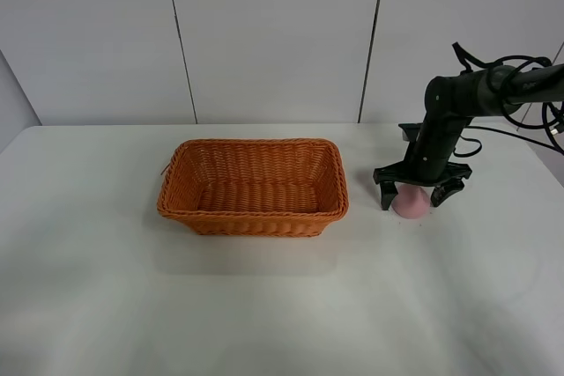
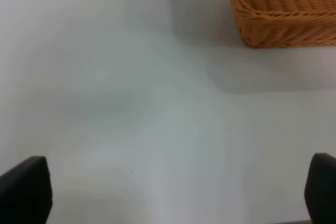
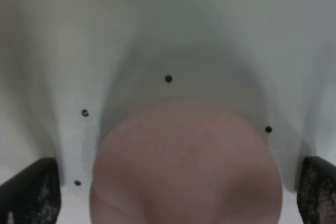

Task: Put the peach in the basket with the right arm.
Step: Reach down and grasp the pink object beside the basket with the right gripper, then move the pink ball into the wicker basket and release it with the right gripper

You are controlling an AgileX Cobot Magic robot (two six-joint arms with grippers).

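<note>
2 mesh-padded fingers [image 3: 26,195] of the right pincer [image 1: 412,196] gape around the rounded matte peach [image 3: 184,166].

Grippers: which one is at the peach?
The right gripper: its open fingers straddle the peach without touching. The left gripper is over bare table beside the basket.

The matte black right arm [image 1: 438,134] carries looped black cables [image 1: 480,61].

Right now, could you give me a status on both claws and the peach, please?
Right claw open, straddling peach on table, not gripping. Left claw open, holding nothing. Basket empty, path to it unobstructed.
</note>
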